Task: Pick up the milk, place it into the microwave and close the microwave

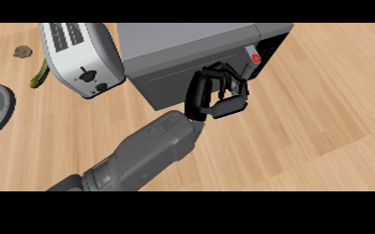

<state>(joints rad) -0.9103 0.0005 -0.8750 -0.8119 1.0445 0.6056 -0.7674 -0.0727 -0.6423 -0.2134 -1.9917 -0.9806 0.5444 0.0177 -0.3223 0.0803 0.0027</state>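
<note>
The milk shows nowhere on the wooden counter (315, 109). My judgement is that it already sits inside the microwave (183, 44), though the closed grey front hides any proof.

The microwave is a boxy grey thing toward the far side of the counter, with a flat matte top. Its plain door panel (172, 82) faces the robot, and a dark control strip sits at its right end, beside a grey door handle with a red mark. The door looks flush with the body or very nearly so; from this steep angle I cannot tell whether a slight gap remains.

One grey forearm comes in from the lower left, which I take, with some doubt, to be the left. Its black left hand (219, 101) lies against the right part of the door, just beside the control strip. The fingers (198, 87) are curled inward and enclose nothing I can see. The pose fits pushing the door home with the backs of the fingers rather than grasping. The right hand is out of view.

Just left of the microwave stands a toaster (81, 59) with a rounded pale shell, two slots on top and dark knobs on its end. Further toward the counter's left edge lie a slim green vegetable (38, 75), a small brownish lump (23, 51) and the dark rim of a round plate (4, 106). All are well clear of the door's swing.
</note>
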